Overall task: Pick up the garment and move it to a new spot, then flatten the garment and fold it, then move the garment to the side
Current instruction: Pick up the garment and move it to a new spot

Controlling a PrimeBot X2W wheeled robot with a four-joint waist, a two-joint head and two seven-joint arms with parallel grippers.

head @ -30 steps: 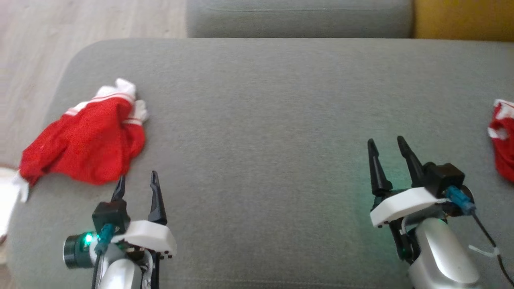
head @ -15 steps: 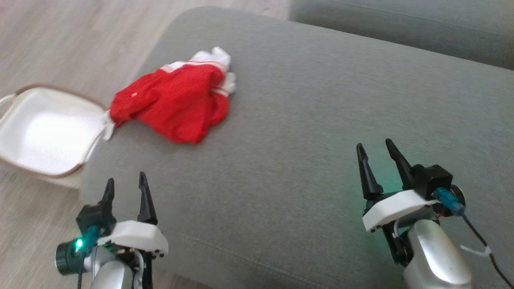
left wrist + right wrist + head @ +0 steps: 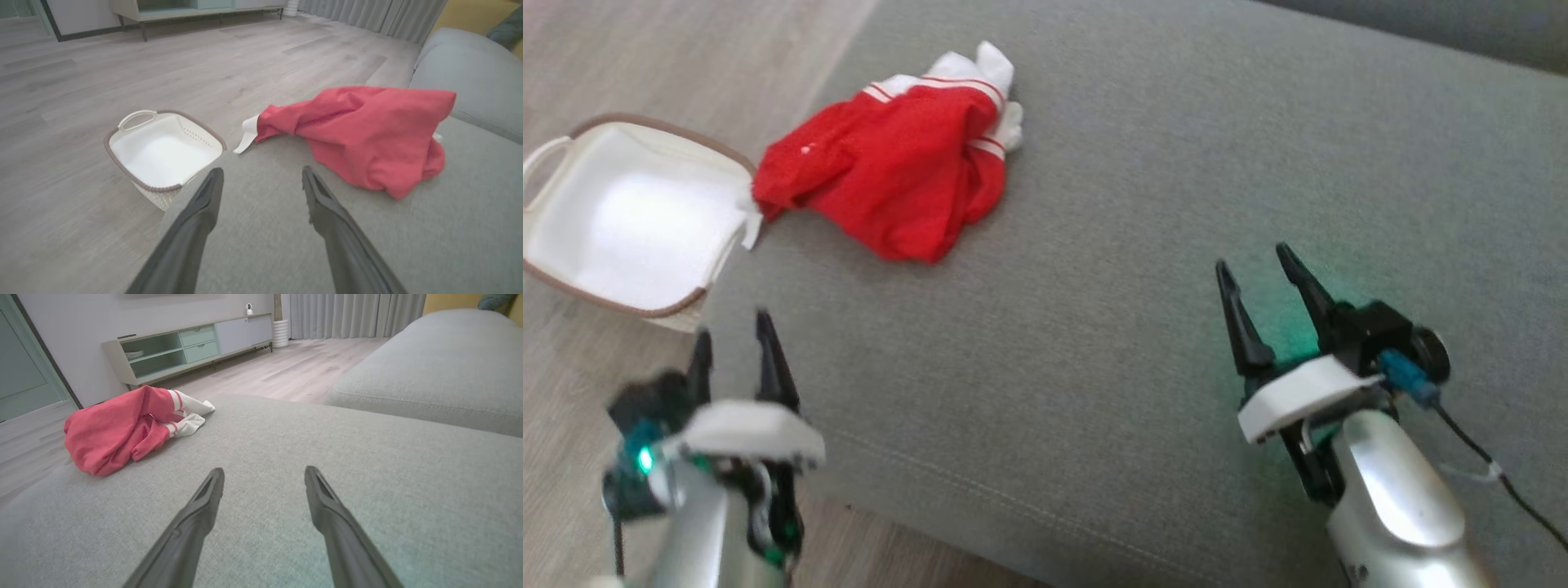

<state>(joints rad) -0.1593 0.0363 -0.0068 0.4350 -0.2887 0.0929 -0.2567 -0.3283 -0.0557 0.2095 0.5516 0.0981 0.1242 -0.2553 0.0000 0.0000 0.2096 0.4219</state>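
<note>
The view had swung left: the garment (image 3: 898, 180) lay ahead of the left gripper (image 3: 731, 325), with the basket (image 3: 654, 132) alongside. It and the right gripper (image 3: 1252, 256) gaped empty, pickup not yet begun.

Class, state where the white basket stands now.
Head view, left side: the white basket stands on the floor beside the sofa, nearest the red garment.

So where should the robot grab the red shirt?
Probably the puffy fold at the near edge of the shirt, coming from above with the left gripper, which is closest. That fold stands up off the couch, so it's easy to pinch.
</note>
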